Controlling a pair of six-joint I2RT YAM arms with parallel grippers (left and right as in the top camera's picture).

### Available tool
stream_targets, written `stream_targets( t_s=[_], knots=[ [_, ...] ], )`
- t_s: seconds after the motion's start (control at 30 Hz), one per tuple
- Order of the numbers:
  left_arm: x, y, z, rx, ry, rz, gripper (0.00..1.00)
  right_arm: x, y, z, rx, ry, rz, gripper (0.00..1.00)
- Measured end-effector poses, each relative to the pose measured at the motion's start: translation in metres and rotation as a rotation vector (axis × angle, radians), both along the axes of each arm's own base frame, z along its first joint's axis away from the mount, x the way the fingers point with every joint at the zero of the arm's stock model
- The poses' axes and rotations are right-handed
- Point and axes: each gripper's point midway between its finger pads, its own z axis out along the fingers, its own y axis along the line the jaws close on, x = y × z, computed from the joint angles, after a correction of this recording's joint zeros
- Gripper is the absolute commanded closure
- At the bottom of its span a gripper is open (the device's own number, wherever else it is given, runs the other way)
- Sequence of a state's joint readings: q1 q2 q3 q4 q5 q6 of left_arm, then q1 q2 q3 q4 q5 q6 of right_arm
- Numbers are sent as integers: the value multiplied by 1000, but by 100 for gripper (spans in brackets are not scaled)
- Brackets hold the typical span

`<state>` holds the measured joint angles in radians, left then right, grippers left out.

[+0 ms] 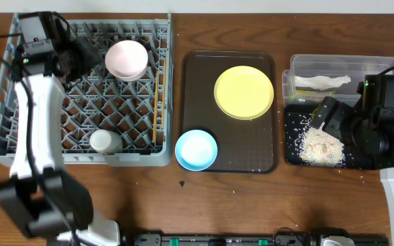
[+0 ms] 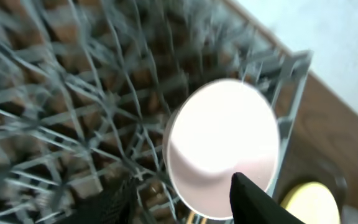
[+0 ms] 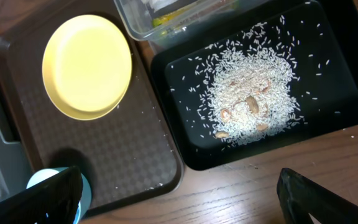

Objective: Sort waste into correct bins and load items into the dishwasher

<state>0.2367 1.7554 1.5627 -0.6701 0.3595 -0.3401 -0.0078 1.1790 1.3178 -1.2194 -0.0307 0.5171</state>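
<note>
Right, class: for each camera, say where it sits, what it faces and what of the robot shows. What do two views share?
Overhead: above the table, facing down on the dish rack, brown tray and black tray; left arm and right arm show.
Left wrist: on the left arm, facing down at the white bowl in the dish rack; a pincer finger shows.
Right wrist: on the right arm, facing down at the rice; both fingers show.
Both wrist views share the yellow plate.
</note>
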Motion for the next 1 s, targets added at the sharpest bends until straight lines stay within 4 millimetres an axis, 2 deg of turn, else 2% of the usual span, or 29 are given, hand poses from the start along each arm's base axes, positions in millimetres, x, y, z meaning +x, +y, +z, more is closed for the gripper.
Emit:
stream_targets(
  t_s=[0.1,0.27,0.43,0.5,0.53,0.57,0.6,0.83,1.0],
  knots=[
    [3,-11,-30,-89,56,-56,46,0,0,0,0,0,0,2],
    [6,-30,-48,-144,81,-137,47,0,0,0,0,0,0,3],
    [7,-40,-76,-173,140,-170,62,0,0,0,0,0,0,3],
    [7,-42,-87,-181,164,-175,74,0,0,0,0,0,0,3],
    [7,-42,-91,-182,170,-176,85,0,0,0,0,1,0,3],
    [7,-42,-93,-185,175,-174,92,0,0,0,0,0,0,3],
    [7,-42,-93,-185,176,-173,92,0,0,0,0,0,0,3],
    [-1,-41,-94,-177,206,-170,92,0,0,0,0,0,0,3],
    [-24,-29,-73,-51,255,-117,92,0,0,0,0,0,0,3]
  ],
)
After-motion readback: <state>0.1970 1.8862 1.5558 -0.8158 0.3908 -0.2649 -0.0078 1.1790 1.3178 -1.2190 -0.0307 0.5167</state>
